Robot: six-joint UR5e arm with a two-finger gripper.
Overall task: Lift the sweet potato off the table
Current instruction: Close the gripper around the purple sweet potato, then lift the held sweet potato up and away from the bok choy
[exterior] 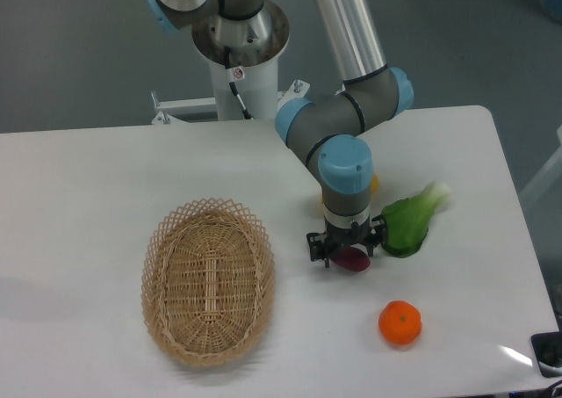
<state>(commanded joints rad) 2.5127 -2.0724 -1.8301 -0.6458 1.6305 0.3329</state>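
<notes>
Gripper [348,253] sits low over the sweet potato [353,261]; grip state can't be told. Tuber looks light, stiff, smooth; likely best pinched across its thick middle.

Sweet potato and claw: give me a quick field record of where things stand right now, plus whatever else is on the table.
sweet potato: dark magenta, on the table, partly hidden under the claw
claw: lowered over the sweet potato, fingers either side; closure cannot be told
basket: wicker, oval, empty, left of the claw
green vegetable: just right of the claw
orange fruit: in front, toward the right
yellow item: mostly hidden behind the arm
</notes>
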